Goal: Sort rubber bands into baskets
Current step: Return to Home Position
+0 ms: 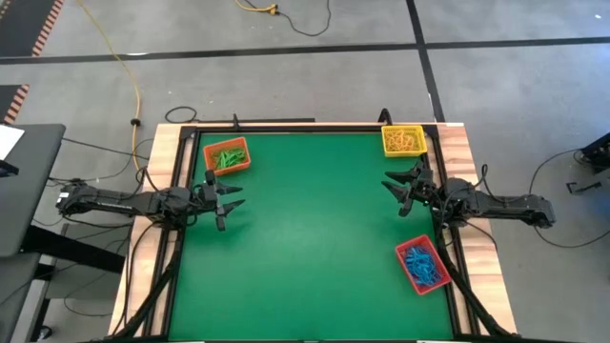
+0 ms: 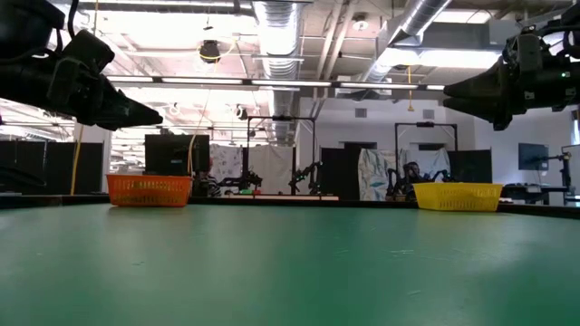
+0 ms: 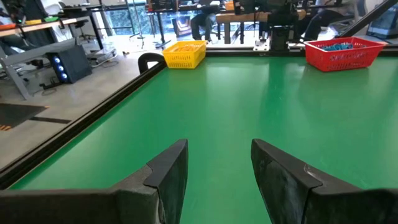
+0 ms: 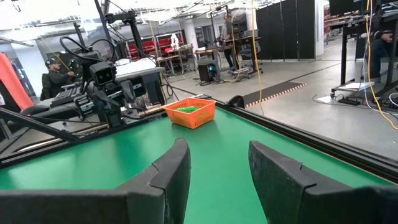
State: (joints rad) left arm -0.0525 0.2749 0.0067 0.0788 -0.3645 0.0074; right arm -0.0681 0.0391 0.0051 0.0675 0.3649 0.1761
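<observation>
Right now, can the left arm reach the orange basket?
Probably yes. The left gripper hangs open close beside the orange basket, with only green table between them and nothing in the way.

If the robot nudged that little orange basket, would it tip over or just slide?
Probably slide: the orange basket looks low and wide, sitting flat on the green table. It likely feels light, with thin mesh walls and just green rubber bands inside.

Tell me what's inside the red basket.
A heap of blue rubber bands fills the red basket; no other colour shows. Whatever lies under the heap is covered.
</observation>
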